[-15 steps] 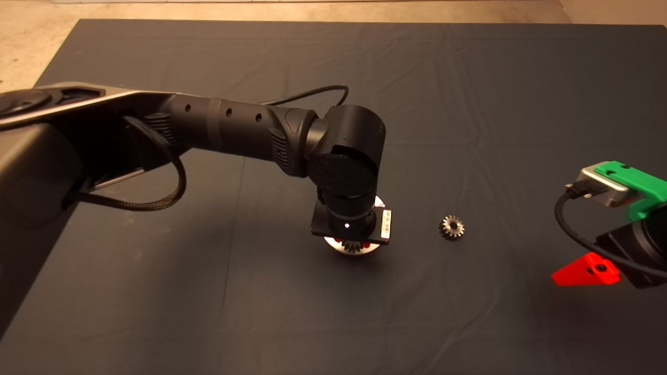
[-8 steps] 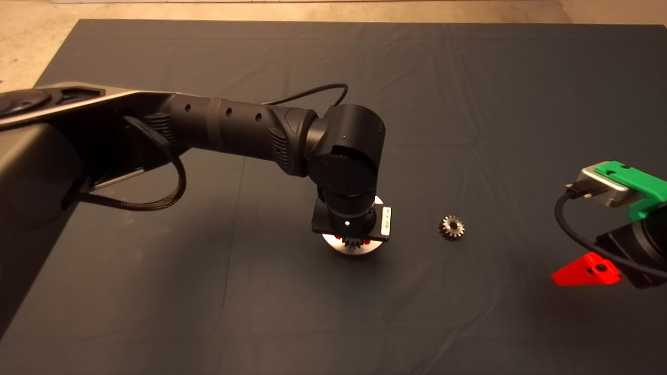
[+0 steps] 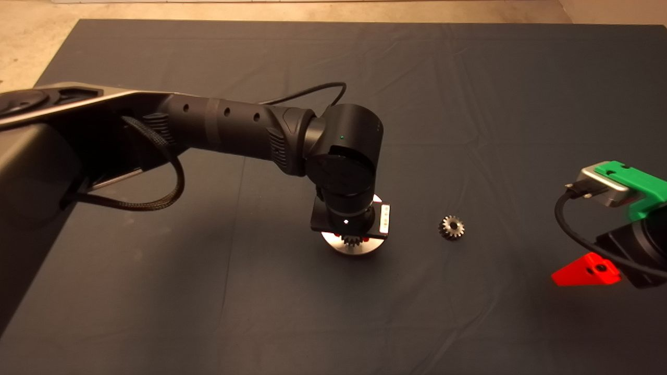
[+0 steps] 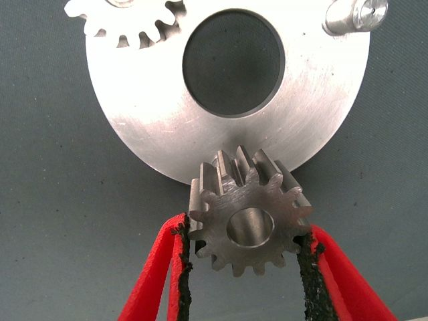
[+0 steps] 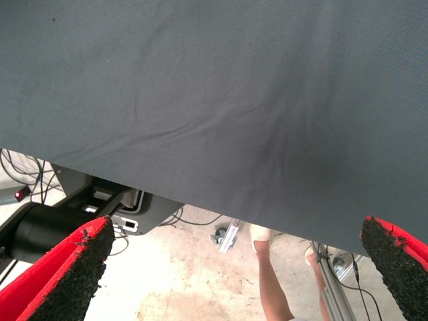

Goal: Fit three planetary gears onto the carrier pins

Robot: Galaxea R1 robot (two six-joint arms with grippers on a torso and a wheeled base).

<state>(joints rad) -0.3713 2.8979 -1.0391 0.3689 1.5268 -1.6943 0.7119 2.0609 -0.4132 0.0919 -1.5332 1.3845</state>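
In the left wrist view my left gripper (image 4: 247, 231) is shut on a planetary gear (image 4: 249, 217), its pads pinching the teeth on both sides. The gear hangs over the near rim of the silver disc (image 4: 154, 127). One carrier pin (image 4: 358, 17) stands bare on the disc, and another gear (image 4: 127, 23) sits at a second pin spot. The pin under the held gear is hidden. From above, the left gripper (image 3: 350, 238) covers most of the disc (image 3: 336, 245). A loose gear (image 3: 452, 227) lies on the mat to the right. My right gripper (image 5: 234, 267) waits open at the right edge.
The dark mat (image 3: 469, 104) covers the table, with floor beyond its far edge. The left arm (image 3: 234, 130) stretches across the mat's left half. Past the mat's edge, the right wrist view shows cables, a black base and a person's leg (image 5: 271, 281).
The left gripper has crept slightly left and away with the gear, still over the disc's rim. The loose gear and the right arm have not moved.
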